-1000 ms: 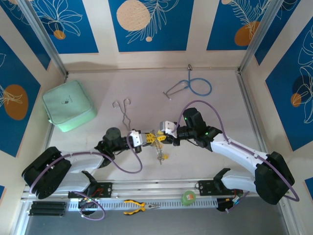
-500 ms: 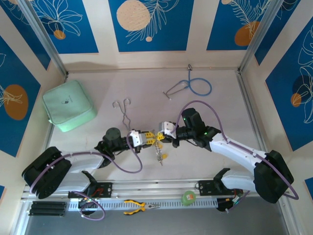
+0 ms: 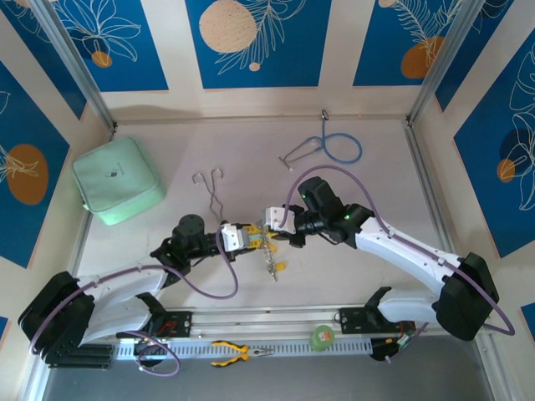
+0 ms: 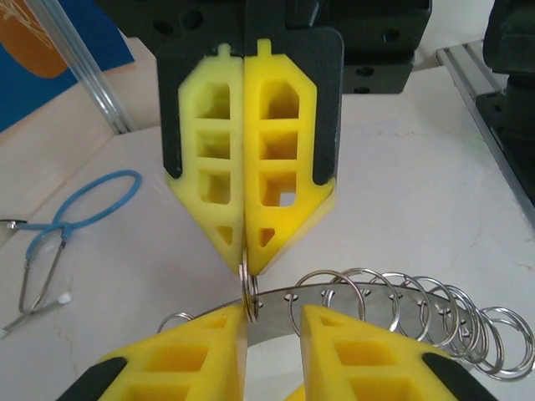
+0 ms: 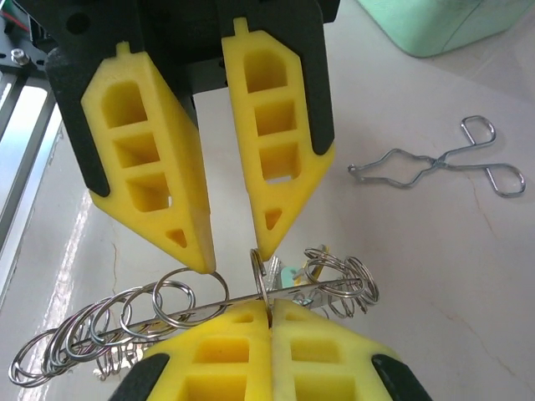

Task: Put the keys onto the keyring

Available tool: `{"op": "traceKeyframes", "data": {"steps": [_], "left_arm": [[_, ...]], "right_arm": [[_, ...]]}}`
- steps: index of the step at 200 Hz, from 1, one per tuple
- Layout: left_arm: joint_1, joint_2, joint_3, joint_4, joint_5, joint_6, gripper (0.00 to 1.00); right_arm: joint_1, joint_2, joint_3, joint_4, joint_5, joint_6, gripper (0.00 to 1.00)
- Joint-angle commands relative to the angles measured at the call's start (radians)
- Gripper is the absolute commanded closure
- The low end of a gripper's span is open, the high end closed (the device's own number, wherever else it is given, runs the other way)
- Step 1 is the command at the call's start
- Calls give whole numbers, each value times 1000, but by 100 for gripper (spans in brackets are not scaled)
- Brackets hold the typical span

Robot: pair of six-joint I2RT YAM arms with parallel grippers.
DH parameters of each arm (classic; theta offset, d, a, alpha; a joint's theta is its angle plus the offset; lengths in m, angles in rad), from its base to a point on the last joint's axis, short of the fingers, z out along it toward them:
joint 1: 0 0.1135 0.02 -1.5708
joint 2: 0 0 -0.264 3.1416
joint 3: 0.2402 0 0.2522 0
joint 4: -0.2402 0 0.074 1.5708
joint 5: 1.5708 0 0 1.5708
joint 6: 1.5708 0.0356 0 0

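The keyring (image 4: 401,305) is a silvery band with punched holes and many small split rings, hanging between the two grippers above the table (image 3: 263,242). My right gripper (image 5: 269,305) is shut on one small split ring (image 5: 261,280) at the band's edge; in the left wrist view it (image 4: 245,263) comes down from above. My left gripper (image 4: 274,313) is open, its yellow fingers either side of that ring and close to the band (image 5: 222,304). Keys (image 5: 287,276) with teal and yellow heads dangle under the band, also visible from above (image 3: 273,266).
Silver forceps (image 3: 211,188) lie behind the left gripper. A blue-tubed stethoscope (image 3: 330,149) lies at the back right, and a mint-green pouch (image 3: 117,180) sits at the far left. Yellow-handled pliers (image 3: 236,352) and a green roll (image 3: 322,337) rest on the front rail.
The left gripper's jaws have parted from shut. The right gripper has closed on the small ring. Both grippers and the keyring have stayed about where they were.
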Motion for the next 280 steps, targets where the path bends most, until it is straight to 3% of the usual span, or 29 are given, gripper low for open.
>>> {"op": "traceKeyframes", "data": {"steps": [1,55,115,134,148,168,196,280], "left_arm": [[-9,-3,33,-42,-1,28,75],[-10,-20,53,-58,-4,34,79],[-8,-26,50,-59,-36,53,97],[-9,-29,43,-42,-46,61,100],[-10,-31,41,-30,-44,72,100],[-8,-30,26,1,-34,98,100],[-12,-29,4,43,-28,137,100],[-20,-37,-22,78,3,196,100]], "right_arm": [[23,19,62,-65,34,-30,100],[63,72,134,-107,64,-45,100],[59,41,105,-66,-28,-32,100],[0,-35,18,41,-136,29,77],[-57,-88,-49,122,-186,79,71],[-88,-115,-104,163,-136,84,72],[-22,-96,-142,180,20,3,77],[22,-75,-161,259,20,10,78]]}}
